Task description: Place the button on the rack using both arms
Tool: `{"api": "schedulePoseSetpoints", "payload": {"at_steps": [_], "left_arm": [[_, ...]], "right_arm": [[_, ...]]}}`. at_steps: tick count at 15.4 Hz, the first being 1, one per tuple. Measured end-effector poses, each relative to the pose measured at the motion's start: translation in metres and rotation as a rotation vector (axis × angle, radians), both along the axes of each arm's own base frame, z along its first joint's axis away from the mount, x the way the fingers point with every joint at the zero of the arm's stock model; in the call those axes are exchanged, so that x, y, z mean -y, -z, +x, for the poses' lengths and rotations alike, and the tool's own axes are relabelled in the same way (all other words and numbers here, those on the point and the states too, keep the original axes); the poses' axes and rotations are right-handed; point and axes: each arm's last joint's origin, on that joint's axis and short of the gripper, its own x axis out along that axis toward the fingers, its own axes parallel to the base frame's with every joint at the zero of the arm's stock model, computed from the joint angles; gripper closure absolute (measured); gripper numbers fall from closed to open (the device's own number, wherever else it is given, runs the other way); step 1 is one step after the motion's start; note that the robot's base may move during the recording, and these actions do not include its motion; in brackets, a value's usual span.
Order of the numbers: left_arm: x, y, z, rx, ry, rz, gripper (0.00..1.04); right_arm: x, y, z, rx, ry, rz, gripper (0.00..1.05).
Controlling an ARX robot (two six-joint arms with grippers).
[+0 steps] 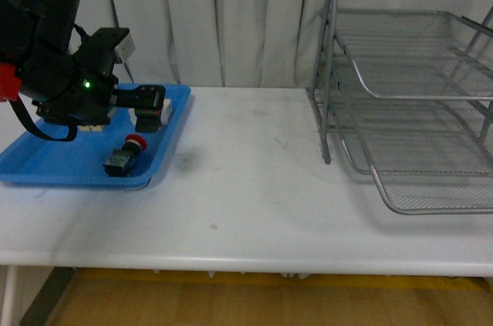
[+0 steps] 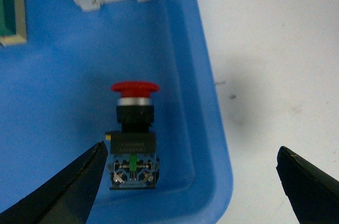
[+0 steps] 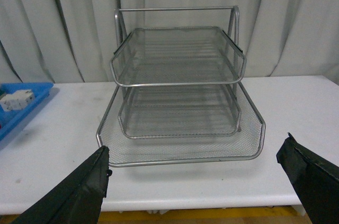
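On glossy blue plastic tray, red-capped blocky button, wire-mesh rack apart

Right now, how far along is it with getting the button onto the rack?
Nothing finished: the button lies in the blue tray. In hand: the open left gripper hovers by it. Left: grasping it and carrying it to the rack, which the open right gripper faces.

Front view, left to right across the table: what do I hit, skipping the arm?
button → right rim of the blue tray → bare table → rack
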Motion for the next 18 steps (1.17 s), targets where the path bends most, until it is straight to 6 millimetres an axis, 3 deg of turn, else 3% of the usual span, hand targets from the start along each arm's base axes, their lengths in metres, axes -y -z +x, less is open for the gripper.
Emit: {"api": "schedulePoseSetpoints", "payload": {"at_steps": [3,9,18], "left_arm": [[-0.008,0.019,0.009,-0.089,-0.028,0.043,0.07],[-0.023,0.032,0.019,-0.103,-0.057,0.091,0.07],[-0.028,0.058,0.025,-0.136,-0.088,0.113,0.07]], "right_arm": [[0.000,0.000,0.000,0.000,0.000,0.000,0.06],[0.000,0.000,0.000,0.000,0.000,0.000,0.06],[0.000,0.000,0.000,0.000,0.000,0.000,0.06]]}}
